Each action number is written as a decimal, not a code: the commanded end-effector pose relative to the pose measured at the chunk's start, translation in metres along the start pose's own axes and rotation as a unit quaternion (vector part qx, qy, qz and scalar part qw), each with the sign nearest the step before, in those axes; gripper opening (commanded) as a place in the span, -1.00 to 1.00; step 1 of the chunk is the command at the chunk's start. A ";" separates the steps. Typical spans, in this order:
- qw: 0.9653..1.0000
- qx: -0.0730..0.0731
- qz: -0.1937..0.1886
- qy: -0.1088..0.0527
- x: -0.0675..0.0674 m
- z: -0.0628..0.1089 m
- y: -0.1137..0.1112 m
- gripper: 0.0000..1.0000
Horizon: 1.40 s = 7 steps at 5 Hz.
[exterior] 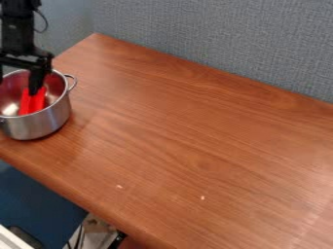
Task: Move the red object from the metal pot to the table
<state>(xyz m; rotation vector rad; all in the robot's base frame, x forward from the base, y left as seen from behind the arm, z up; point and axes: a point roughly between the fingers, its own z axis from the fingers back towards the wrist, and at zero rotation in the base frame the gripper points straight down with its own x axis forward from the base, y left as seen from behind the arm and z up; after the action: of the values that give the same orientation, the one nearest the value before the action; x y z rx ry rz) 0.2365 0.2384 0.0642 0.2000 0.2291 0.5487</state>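
The metal pot [37,115] stands near the left end of the table [196,136], shiny and round, with a small handle on its right side. Inside it the red object [34,98] leans against the wall, partly covered by the gripper's fingers. My black gripper [25,82] hangs straight down over the pot's mouth, open, its fingertips at about rim height on either side of the red object's upper part. Nothing is gripped.
A grey-blue textured wall [196,34] runs behind the table. The table's rounded front edge [78,199] drops off to a dark floor at lower left, where some white hardware shows.
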 end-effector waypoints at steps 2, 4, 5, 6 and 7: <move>0.998 -0.024 -0.036 -0.043 0.010 -0.030 -0.034 -1.00; 0.998 -0.010 0.006 -0.065 0.038 -0.013 -0.039 -1.00; 0.998 -0.013 -0.015 -0.067 0.036 -0.016 -0.054 -1.00; 0.997 -0.015 -0.036 -0.068 0.034 -0.021 -0.068 -1.00; 0.998 -0.018 0.001 -0.068 0.043 -0.021 -0.062 -1.00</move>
<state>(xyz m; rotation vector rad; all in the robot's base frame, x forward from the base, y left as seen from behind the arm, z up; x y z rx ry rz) 0.2923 0.2200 0.0258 0.2111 0.0843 0.5447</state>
